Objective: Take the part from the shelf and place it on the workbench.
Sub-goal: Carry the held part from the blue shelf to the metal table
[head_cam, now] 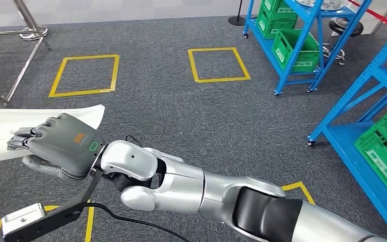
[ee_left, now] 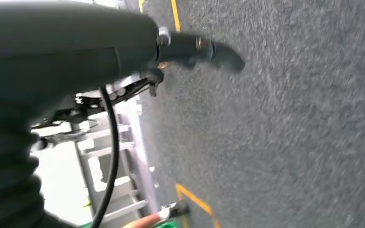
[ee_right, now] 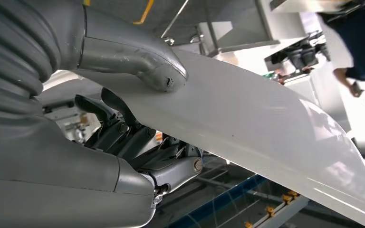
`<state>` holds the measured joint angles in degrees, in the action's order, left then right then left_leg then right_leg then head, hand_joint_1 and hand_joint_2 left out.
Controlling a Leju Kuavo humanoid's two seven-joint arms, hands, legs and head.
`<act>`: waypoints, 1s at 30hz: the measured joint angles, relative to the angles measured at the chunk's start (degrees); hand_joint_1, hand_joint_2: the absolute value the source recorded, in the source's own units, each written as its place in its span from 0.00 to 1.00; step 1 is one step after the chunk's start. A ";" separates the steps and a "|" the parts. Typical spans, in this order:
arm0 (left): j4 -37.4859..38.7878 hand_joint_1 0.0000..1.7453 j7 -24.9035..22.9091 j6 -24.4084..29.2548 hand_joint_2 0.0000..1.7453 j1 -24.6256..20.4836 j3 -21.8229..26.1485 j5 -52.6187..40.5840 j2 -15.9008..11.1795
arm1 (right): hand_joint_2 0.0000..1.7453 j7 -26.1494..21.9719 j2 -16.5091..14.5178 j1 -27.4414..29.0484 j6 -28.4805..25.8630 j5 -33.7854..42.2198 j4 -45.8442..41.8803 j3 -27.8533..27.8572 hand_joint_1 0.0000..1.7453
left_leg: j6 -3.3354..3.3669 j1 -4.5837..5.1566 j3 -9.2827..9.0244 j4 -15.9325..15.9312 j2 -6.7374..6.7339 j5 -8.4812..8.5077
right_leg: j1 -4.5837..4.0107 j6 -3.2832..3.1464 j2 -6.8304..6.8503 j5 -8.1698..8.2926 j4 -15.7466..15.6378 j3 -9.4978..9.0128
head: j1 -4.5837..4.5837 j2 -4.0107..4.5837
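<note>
the right robot hand gripped the white part and should have kept it level until over the worktop.

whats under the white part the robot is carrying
In the right wrist view the right hand's dark fingers curl over the white part, its thumb underneath. Past its edge, blue framing shows. The part covers whatever lies directly beneath it.
</note>
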<state>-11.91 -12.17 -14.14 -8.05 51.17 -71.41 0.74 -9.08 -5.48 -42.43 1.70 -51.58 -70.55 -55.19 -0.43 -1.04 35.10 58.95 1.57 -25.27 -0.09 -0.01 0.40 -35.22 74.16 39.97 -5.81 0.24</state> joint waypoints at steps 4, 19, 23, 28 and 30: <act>0.01 0.00 0.00 0.00 1.00 0.22 0.00 0.00 0.02 | 1.00 0.00 0.06 0.26 0.00 0.00 0.17 0.01 1.00 | -0.32 -0.08 0.21 0.07 3.41 0.34 | 0.03 -0.73 -1.71 4.70 -5.56 -2.30 | -0.01 0.00; 0.02 0.00 0.03 0.00 1.00 -0.18 0.02 -0.02 -0.08 | 1.00 -0.36 -0.19 0.13 -0.15 0.15 0.65 -0.02 1.00 | -3.70 -0.24 4.64 9.15 -2.38 -2.63 | -0.12 -2.71 4.03 8.16 -15.91 -7.13 | 0.61 0.00; -0.03 0.00 0.09 0.00 1.00 -0.61 0.02 -0.28 -0.23 | 1.00 -0.45 -0.25 -0.57 -0.13 0.27 0.66 0.01 1.00 | -2.14 0.36 -0.43 -0.07 -5.45 -0.13 | -0.72 -1.59 6.45 7.37 -15.15 -7.16 | 0.46 0.00; 0.00 0.00 -0.04 0.00 1.00 -0.53 0.02 -0.41 -0.22 | 1.00 -0.57 -0.25 -0.87 -0.11 0.45 0.66 0.01 1.00 | -0.33 -0.26 -0.06 -0.44 -2.16 0.62 | -0.11 0.14 2.64 3.86 -9.87 -5.17 | 0.21 0.00; 0.00 0.00 -0.03 0.00 1.00 -0.68 0.02 -0.44 -0.21 | 1.00 -0.56 -0.10 -0.67 -0.09 0.48 0.70 0.00 1.00 | -0.06 -0.30 0.24 -0.40 -0.76 0.78 | 0.07 0.51 0.11 0.29 -1.97 -1.46 | 0.09 0.00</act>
<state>-11.91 -12.21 -14.14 -8.73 51.19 -71.84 0.52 -9.64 -5.58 -43.10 1.61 -51.10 -69.85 -55.19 -0.49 -1.34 35.34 58.55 0.81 -24.50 -0.01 0.50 0.51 -34.94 72.19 38.51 -5.72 0.24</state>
